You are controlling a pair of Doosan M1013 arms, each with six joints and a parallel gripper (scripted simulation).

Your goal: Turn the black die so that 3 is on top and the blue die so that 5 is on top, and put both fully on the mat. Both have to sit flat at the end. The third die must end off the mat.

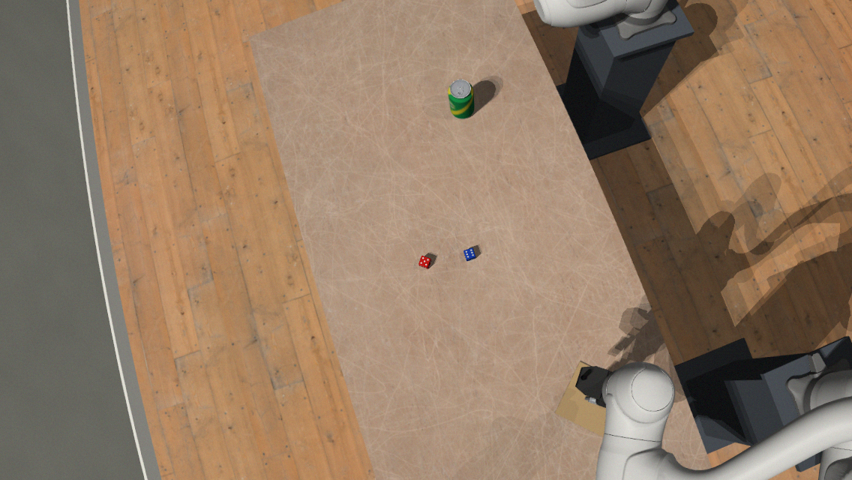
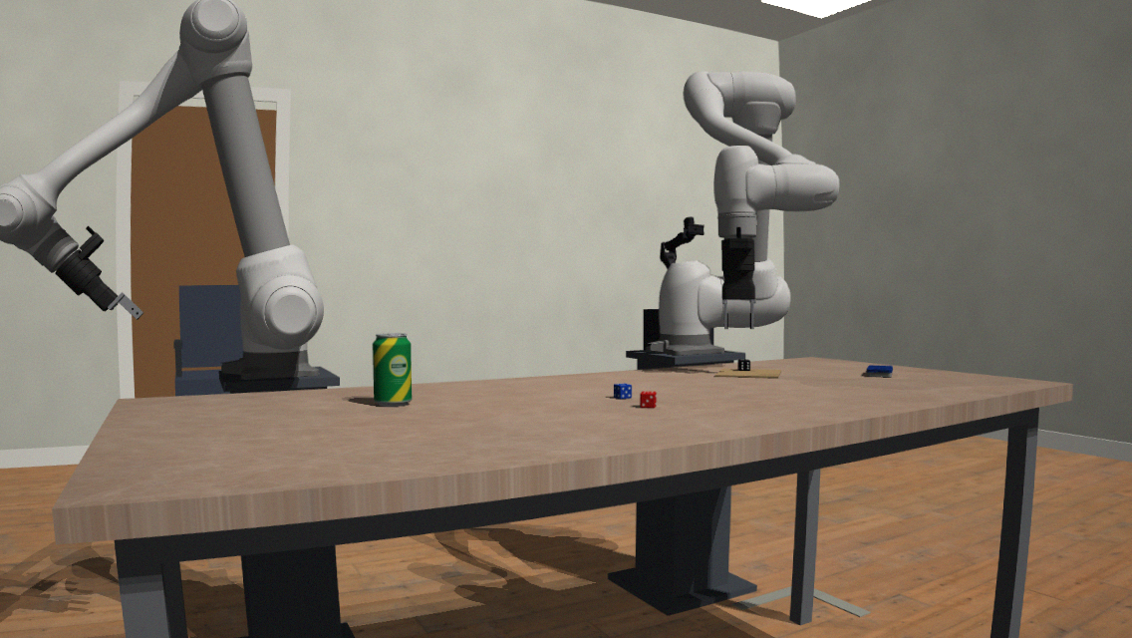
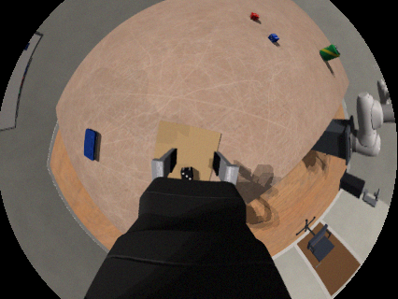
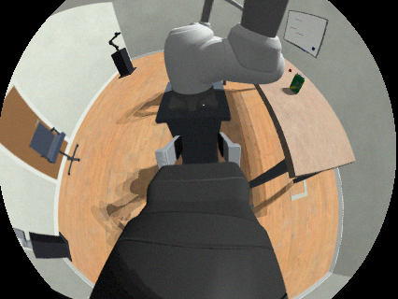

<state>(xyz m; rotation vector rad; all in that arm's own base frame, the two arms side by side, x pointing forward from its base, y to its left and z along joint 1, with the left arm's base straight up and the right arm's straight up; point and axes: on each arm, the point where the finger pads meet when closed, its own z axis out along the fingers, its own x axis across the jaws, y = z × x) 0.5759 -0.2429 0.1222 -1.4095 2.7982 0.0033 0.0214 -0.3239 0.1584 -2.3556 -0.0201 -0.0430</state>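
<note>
Black die on the mat, blue die next

The black cube-shaped die with white pips (image 2: 743, 365) (image 3: 187, 173) sits on the thin square tan mat (image 1: 581, 411) (image 2: 764, 374) (image 3: 187, 140), seemingly flat. Its upper face is too small to read for certain, so whether 3 is on top needs a check; whether it lies fully inside the mat's edge is also partly hidden.

The left gripper (image 1: 590, 400) (image 2: 738, 324) (image 3: 194, 157) is spread fully open above the mat, apart from the die, and has hold of nothing. The right gripper (image 2: 135, 310) (image 4: 199, 141) is also wide open and holding nothing, out beyond the wooden table (image 1: 387, 148) (image 2: 474, 444) (image 3: 140, 70) (image 4: 313, 126).

If the black die is right, the step in hand is the changeover to the blue cube-shaped die with white pips (image 1: 469, 253) (image 2: 622, 391) (image 3: 274, 37). That 1 lies off the mat with 6 on top. It calls for 1 quarter turn towards the correct side, since 5 adjoins 6, then a flat release on the mat, beside the black die without knocking it.

The red cube-shaped die with white pips (image 1: 424, 262) (image 2: 648, 399) (image 3: 254, 16) (image 4: 290, 70) is already off the mat and should be left alone; it lies near the blue die, so open fingers could nudge it.
</note>
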